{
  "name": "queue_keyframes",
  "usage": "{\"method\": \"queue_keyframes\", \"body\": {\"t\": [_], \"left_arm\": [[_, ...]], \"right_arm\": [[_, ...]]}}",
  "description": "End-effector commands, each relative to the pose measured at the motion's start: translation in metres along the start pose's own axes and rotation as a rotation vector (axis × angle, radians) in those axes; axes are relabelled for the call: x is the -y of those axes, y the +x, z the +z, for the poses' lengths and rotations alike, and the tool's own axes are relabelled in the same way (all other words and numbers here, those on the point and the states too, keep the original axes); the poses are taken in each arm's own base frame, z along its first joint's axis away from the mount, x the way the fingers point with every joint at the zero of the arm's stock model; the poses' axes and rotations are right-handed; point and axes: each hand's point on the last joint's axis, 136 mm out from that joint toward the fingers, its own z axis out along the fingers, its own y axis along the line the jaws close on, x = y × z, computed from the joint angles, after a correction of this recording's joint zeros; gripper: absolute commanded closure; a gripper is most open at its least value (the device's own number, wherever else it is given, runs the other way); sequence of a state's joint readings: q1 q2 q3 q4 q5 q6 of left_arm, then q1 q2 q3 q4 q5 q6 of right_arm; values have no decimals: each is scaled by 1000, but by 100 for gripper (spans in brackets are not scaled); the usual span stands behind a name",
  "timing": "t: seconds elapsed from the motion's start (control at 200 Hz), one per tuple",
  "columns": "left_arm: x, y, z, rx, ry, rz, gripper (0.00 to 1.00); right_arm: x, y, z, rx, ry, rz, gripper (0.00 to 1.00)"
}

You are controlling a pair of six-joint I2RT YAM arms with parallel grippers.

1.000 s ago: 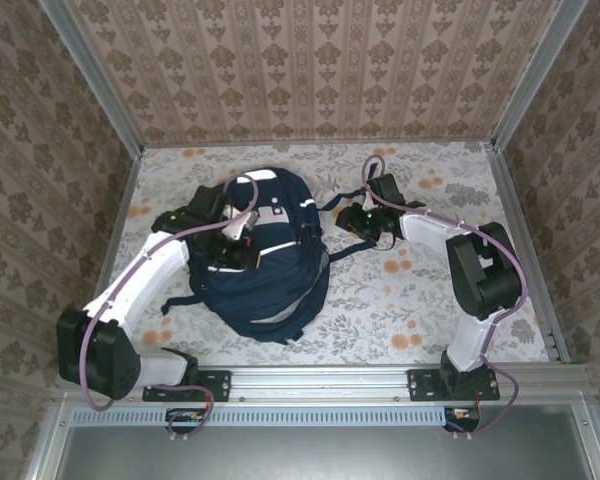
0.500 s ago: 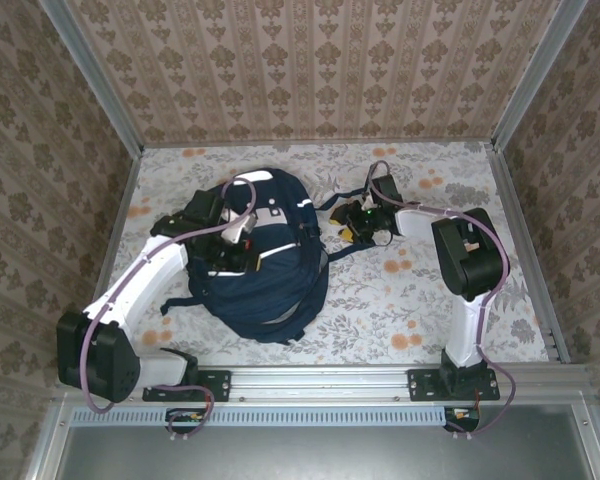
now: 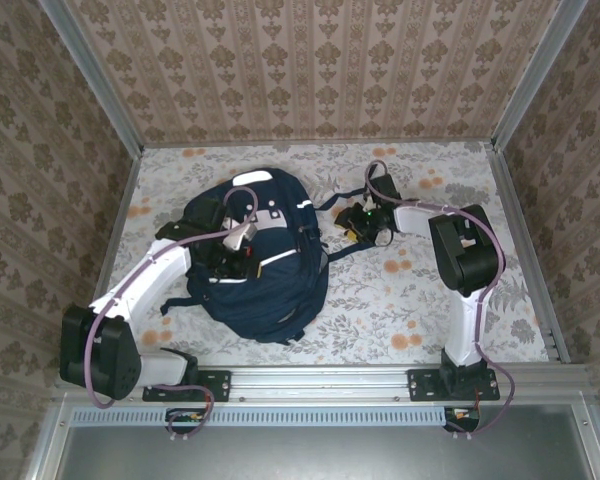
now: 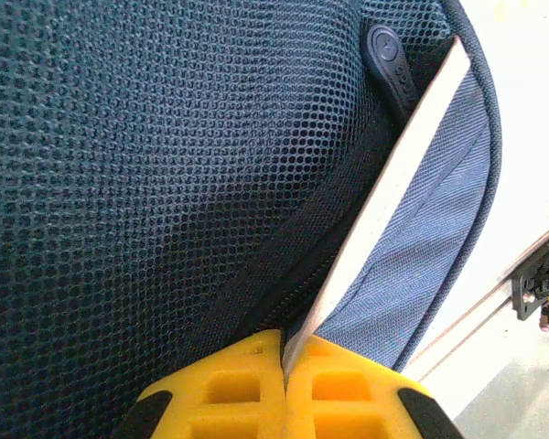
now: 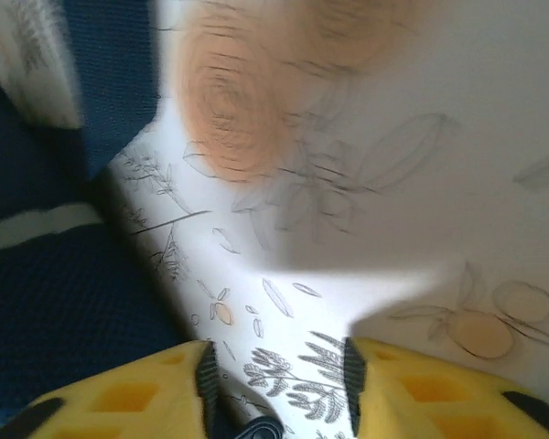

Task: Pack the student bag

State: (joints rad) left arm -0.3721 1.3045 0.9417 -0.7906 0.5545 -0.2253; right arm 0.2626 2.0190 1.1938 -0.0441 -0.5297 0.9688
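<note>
Low, left arm folded over student bag, left end effector clamped on its fabric, right end effector parted, empty.

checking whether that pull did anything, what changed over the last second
The left gripper, shut on the backpack, moved down a little. The right arm swung its elbow inward, toward the backpack. The right gripper stayed open and empty beside the backpack's right side. The backpack's near end and the tablecloth did not move.
</note>
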Motion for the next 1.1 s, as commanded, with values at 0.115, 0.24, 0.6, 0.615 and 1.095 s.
{"method": "queue_keyframes", "body": {"t": [0.115, 0.24, 0.6, 0.615, 1.095], "left_arm": [[-9, 15, 4, -53, -14, -65, 100], [-9, 14, 5, -56, -20, -61, 100], [-5, 4, 0, -45, -23, -55, 100], [-5, 3, 0, -43, -25, -54, 100], [1, -2, -6, -14, -8, -37, 100]], "right_arm": [[-15, 24, 8, -124, -139, 389, 49], [-17, 33, 10, -152, -140, 489, 49], [17, 65, -23, -133, 235, 558, 44], [17, 65, -24, -131, 240, 563, 44], [-4, 58, 5, -103, 270, 681, 35]]}}
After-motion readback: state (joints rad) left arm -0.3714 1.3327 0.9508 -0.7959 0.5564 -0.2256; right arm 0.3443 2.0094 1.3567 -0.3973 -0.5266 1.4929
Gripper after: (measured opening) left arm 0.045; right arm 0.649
